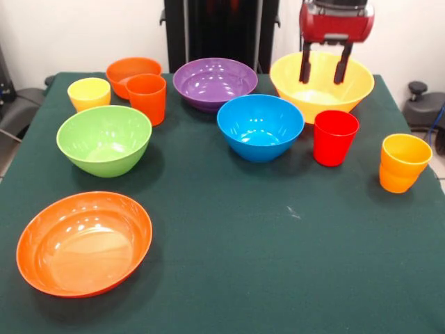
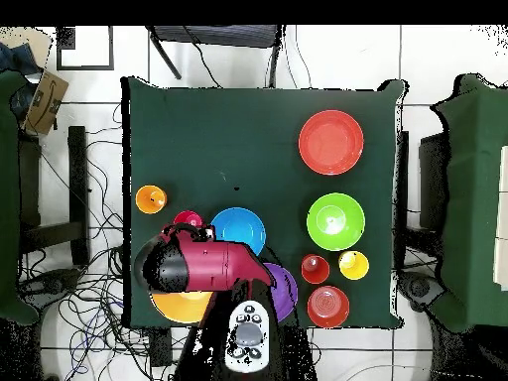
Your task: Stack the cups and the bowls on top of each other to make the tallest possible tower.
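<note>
My gripper (image 1: pixel 323 69) is open and empty, with its two black fingers hanging over the big yellow bowl (image 1: pixel 322 89) at the back right. In front of that bowl stand the blue bowl (image 1: pixel 260 126), the red cup (image 1: pixel 335 137) and the yellow-orange cup (image 1: pixel 404 162). The purple bowl (image 1: pixel 215 82) sits at the back middle. At the left are the orange cup (image 1: pixel 147 97), the small deep orange bowl (image 1: pixel 132 72), the yellow cup (image 1: pixel 89 93) and the green bowl (image 1: pixel 104 139). The wide shallow orange bowl (image 1: pixel 85 243) is at the front left. Every piece stands alone and upright. No tower stands.
The green-clothed table (image 1: pixel 278 278) carries all the pieces. The black pedestal (image 1: pixel 219 31) stands behind its far edge. In the overhead view the red arm head (image 2: pixel 189 266) covers most of the yellow bowl (image 2: pixel 182 306), and cables lie on the floor around the table.
</note>
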Robot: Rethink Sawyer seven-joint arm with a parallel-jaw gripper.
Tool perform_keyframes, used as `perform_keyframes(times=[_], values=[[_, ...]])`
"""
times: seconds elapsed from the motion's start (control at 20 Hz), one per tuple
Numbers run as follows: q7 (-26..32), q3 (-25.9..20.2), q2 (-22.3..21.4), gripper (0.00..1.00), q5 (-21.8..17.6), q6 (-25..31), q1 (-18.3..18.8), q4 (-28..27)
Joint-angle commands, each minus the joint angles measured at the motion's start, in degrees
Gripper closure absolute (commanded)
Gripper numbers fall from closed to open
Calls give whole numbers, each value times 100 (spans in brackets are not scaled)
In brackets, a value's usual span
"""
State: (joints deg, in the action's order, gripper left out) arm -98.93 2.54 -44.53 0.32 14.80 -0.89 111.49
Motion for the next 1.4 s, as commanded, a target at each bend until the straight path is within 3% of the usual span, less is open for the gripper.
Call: perform_keyframes(times=[0.05,0.55,1.05,1.4], values=[[-804,-257,726,0,-68,-479,51,-430],[-868,-323,1131,0,-12,-925,30,-566],[-785,-404,1273,0,-30,-997,78,-619],[-720,-384,1090,0,49,-655,47,-718]])
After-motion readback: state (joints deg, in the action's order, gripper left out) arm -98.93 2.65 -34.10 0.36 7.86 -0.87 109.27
